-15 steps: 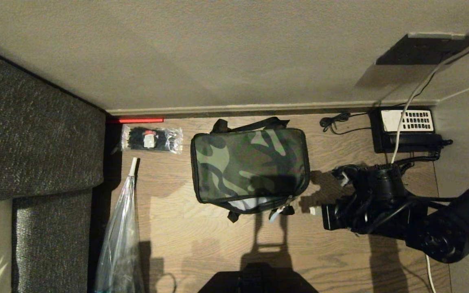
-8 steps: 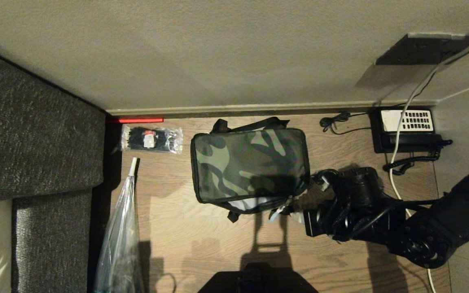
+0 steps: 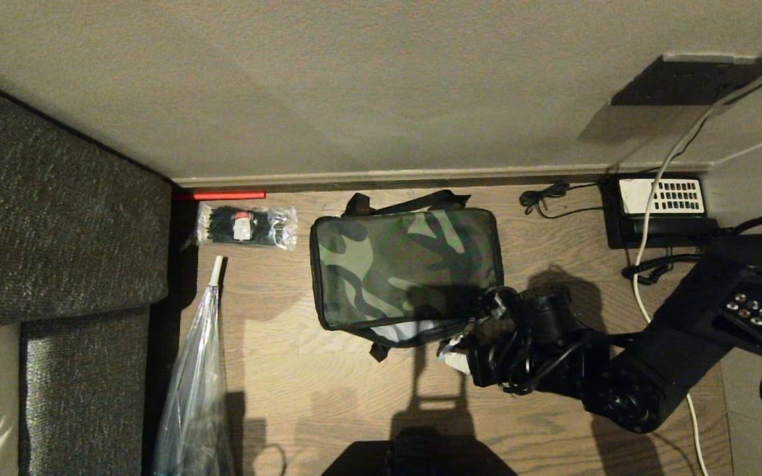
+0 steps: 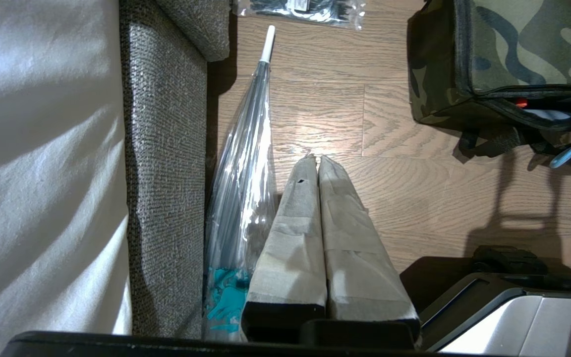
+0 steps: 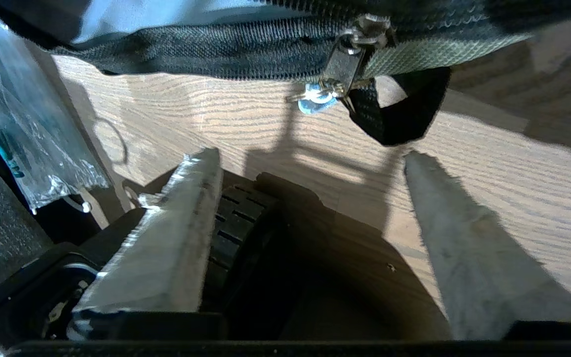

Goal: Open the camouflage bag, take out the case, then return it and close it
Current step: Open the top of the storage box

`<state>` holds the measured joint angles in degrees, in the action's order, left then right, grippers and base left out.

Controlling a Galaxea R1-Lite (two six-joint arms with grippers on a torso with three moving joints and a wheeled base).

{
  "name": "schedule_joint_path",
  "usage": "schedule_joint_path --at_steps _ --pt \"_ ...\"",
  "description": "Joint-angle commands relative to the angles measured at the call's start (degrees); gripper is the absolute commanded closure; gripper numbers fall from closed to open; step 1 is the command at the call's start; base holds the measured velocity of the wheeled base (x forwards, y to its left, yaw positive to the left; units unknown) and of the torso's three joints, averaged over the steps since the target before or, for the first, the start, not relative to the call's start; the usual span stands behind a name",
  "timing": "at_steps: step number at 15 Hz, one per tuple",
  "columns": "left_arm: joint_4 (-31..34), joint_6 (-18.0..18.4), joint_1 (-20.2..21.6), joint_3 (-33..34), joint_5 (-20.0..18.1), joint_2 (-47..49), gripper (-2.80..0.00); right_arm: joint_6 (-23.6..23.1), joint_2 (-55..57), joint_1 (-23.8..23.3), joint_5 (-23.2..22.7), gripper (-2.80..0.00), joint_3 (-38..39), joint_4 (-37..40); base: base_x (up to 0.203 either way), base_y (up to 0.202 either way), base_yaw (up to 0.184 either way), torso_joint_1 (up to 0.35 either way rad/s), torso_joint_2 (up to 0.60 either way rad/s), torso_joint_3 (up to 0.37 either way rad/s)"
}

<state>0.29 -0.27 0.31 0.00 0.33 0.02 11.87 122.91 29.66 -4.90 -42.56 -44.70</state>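
Note:
The camouflage bag (image 3: 406, 268) lies flat on the wooden floor, its front seam gaping a little over pale lining (image 3: 399, 330). My right gripper (image 3: 468, 337) is at the bag's front right corner, open and holding nothing. In the right wrist view the gripper (image 5: 311, 153) has its fingers spread wide. The zipper pull (image 5: 346, 62), with its small blue tag (image 5: 316, 100), hangs just beyond the tips next to a black strap loop (image 5: 399, 114). My left gripper (image 4: 314, 158) is parked low and shut, apart from the bag (image 4: 513, 49). The case is hidden.
A black telephone (image 3: 662, 210) with a coiled cord sits at the back right, and a white cable (image 3: 652, 192) runs over it. A packet of black ties (image 3: 247, 226) and a clear umbrella (image 3: 199, 370) lie left of the bag, beside the grey sofa (image 3: 57, 231). The wall (image 3: 387, 86) is close behind.
My right arm has swung left from near the telephone to the bag's front right corner, and its fingers have gone from shut to wide open. The bag has not moved.

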Motion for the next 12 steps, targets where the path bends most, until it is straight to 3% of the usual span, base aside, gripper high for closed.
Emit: schedule_joint_path --at_steps 1,3,7,12 --pt "-0.03 -0.08 0.05 0.18 0.02 -0.11 0.0 0.5 2.2 0.08 -0.12 -2.8 -0.69 -0.16 0.0 0.0 0.0 0.0 0.0 0.0" --pt "-0.03 -0.08 0.05 0.18 0.02 -0.11 0.0 4.95 3.08 1.14 -0.13 -2.8 -2.24 -0.72 0.0 0.0 0.0 0.0 0.0 0.0" --pt "-0.03 -0.08 -0.04 0.18 0.02 -0.11 0.0 7.99 3.92 1.54 -0.11 -2.8 -3.41 -4.25 0.0 0.0 0.0 0.0 0.0 0.0" --pt "-0.03 -0.01 0.05 0.18 0.02 -0.11 0.0 8.41 4.79 1.63 -0.21 -2.8 -4.36 -7.15 0.0 0.0 0.0 0.0 0.0 0.0"
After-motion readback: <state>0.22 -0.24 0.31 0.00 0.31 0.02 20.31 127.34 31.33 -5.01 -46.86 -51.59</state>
